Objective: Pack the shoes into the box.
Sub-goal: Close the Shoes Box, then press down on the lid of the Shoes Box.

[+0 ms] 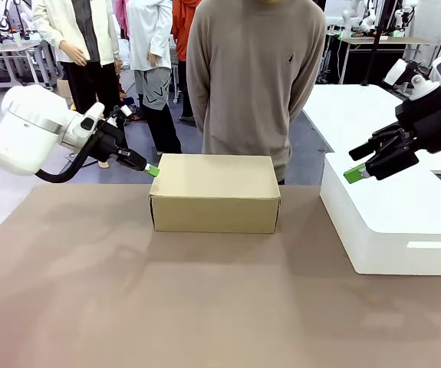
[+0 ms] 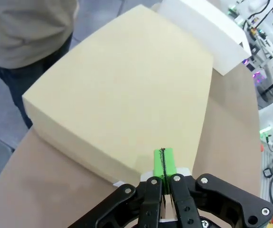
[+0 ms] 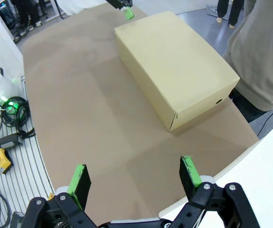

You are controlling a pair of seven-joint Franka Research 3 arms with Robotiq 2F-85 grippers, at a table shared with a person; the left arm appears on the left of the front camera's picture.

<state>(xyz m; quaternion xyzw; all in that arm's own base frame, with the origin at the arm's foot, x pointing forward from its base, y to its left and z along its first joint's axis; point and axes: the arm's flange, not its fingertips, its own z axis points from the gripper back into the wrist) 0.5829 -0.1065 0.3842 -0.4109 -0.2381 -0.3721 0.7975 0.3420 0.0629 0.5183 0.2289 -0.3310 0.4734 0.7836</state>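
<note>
Now tan box (image 1: 215,192) lid flat, closed; left tool (image 1: 152,169) pinched together, right tool (image 1: 354,174) spread apart.

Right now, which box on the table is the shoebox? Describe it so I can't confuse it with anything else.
Start at the brown table and look to its far middle, just in front of the person in the beige sweater. The shoebox sits there with its lid closed, and the shut left claw is at its top left corner. It is plain tan cardboard, unlike the larger white block to its right.
</note>
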